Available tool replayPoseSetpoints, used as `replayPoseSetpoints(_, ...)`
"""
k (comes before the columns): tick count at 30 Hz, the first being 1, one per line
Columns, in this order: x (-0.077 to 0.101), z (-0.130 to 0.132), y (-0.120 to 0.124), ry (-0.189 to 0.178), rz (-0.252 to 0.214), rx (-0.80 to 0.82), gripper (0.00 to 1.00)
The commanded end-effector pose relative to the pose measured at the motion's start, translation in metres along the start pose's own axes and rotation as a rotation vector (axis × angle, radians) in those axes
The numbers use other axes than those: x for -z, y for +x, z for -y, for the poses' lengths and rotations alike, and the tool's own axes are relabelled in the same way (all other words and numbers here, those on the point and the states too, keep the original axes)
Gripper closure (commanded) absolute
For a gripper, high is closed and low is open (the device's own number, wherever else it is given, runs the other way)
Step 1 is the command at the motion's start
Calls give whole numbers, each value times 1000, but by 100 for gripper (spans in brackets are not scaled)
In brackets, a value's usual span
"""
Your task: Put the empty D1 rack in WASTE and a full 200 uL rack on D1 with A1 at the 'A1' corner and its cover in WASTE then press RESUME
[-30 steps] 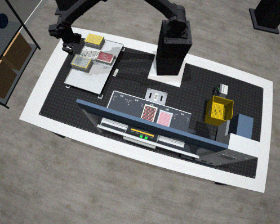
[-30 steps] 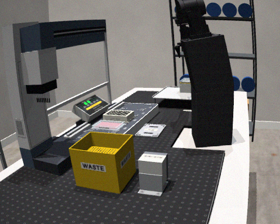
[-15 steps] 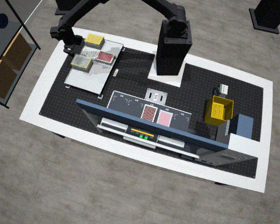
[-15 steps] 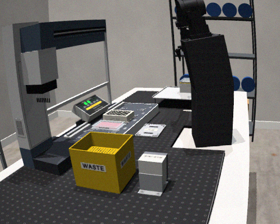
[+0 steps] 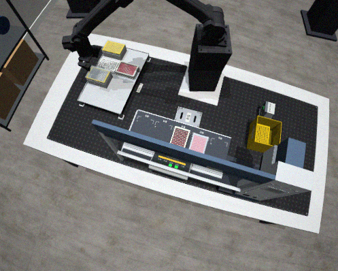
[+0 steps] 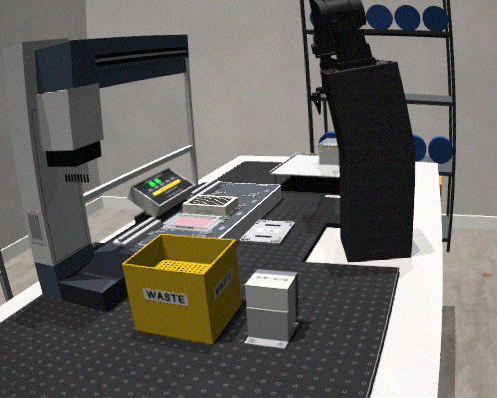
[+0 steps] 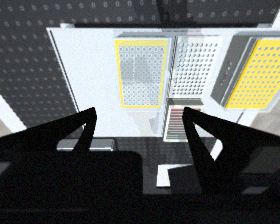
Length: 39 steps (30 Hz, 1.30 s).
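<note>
A: Where is the gripper (image 7: 139, 120) right now?

B: Over the far left corner of the surface (image 5: 39, 129), above the grey shelf tray (image 5: 104, 99). Its fingers are spread wide with nothing between them.

A: What lies on that tray?

B: Four pieces in a cluster. A covered rack with a yellow rim (image 7: 141, 73), a white rack (image 7: 194, 65) beside it, a yellow rack (image 7: 256, 72) standing a little apart on the other side of the white one, and a red-striped piece (image 7: 176, 122) touching the white rack's end. I cannot read any size labels.

A: And the old rack?

B: A yellow perforated rack (image 6: 182, 266) lies inside the yellow waste bin (image 6: 183, 305), below the rim.

A: The deck?

B: On the deck plate (image 5: 141, 122), the leftmost slots are bare; a dark red plate (image 5: 179, 136) and a pink plate (image 5: 198, 143) sit side by side in the middle. The machine's panel (image 6: 160, 189) shows a yellow strip and two green lights.
</note>
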<state>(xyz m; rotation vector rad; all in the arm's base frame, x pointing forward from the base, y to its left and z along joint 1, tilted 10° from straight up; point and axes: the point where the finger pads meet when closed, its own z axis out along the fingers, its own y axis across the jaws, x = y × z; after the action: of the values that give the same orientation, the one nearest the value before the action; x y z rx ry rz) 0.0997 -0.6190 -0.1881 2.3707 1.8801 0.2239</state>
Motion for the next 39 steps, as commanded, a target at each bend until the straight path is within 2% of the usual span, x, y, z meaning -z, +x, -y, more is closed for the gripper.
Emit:
replayPoseSetpoints(1,-17,-12,-11,-6,19,4,0)
replayPoseSetpoints(39,-75,-11,-9,-5,16,3,0)
